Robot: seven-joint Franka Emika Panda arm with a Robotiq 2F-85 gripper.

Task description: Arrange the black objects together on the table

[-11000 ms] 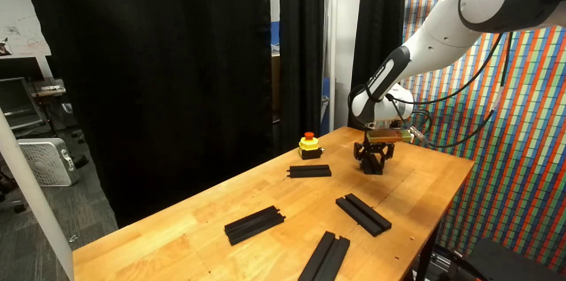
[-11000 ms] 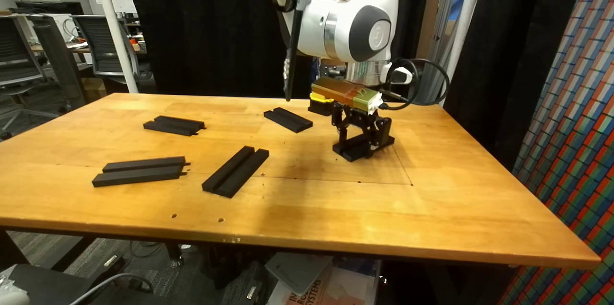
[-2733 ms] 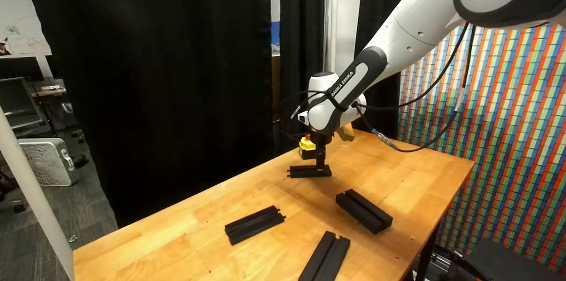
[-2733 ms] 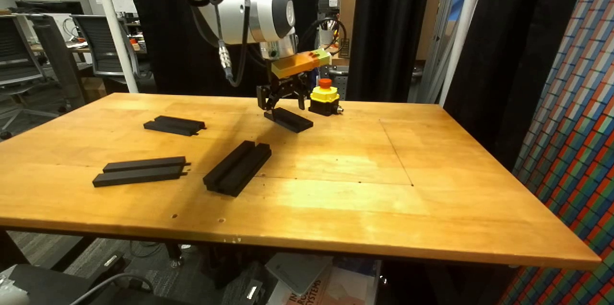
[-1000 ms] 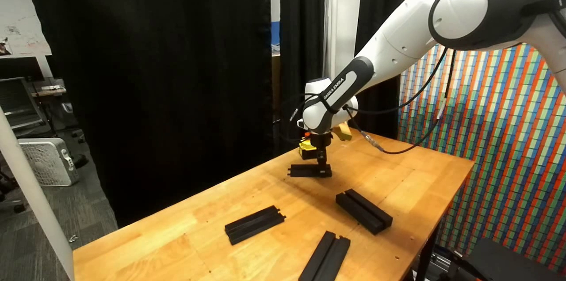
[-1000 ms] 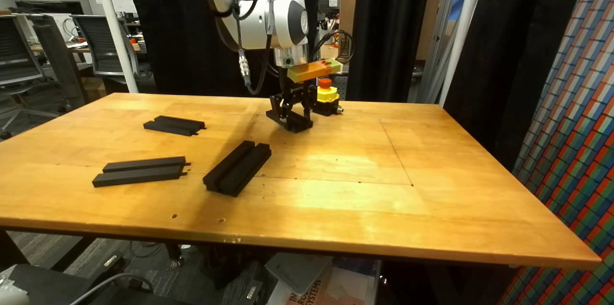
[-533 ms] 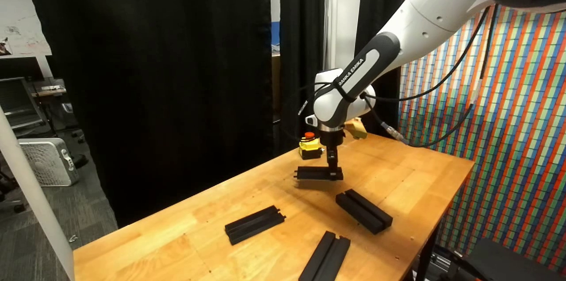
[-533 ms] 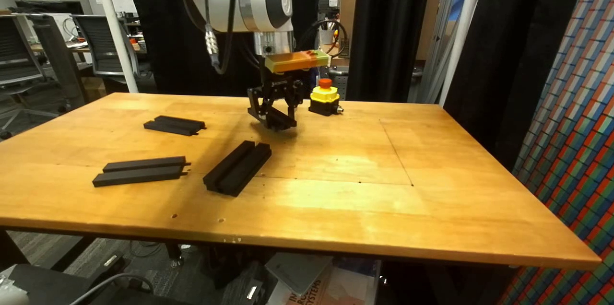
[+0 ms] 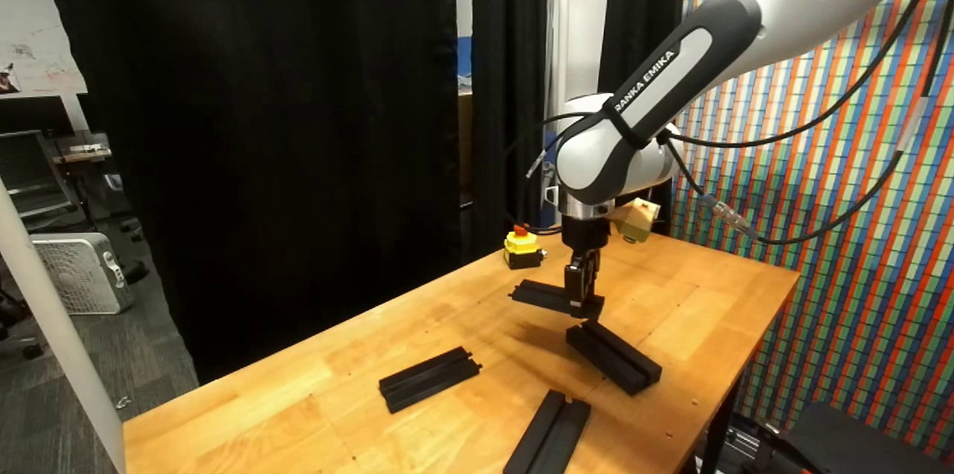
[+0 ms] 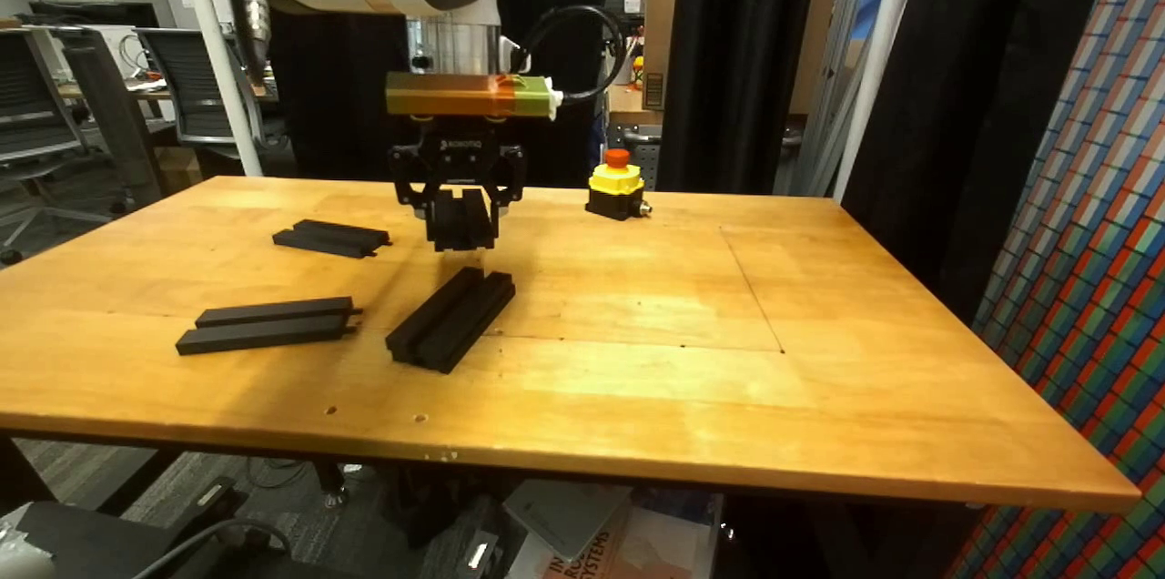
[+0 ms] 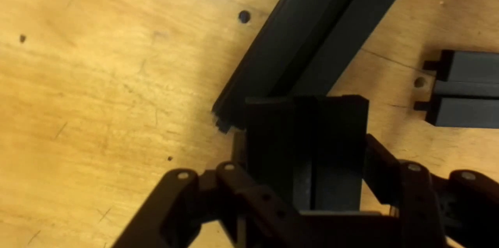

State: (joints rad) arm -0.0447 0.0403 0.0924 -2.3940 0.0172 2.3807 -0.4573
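Wooden table (image 10: 728, 406); tool (image 10: 462, 231) gripping black bar (image 9: 542, 296) above it, other bars (image 10: 455, 324) resting there.

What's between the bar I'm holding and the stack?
A strip of bare tabletop shows between the held bar and the stack in an exterior view; in the wrist view they overlap, so no gap shows.

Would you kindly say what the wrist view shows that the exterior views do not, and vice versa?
Only the wrist view shows short scratches in the table. Only the exterior views show the red-and-yellow button, the white arm and one loose bar. Both kinds show the gripper holding a black bar, an apparent bar stack and another loose bar.
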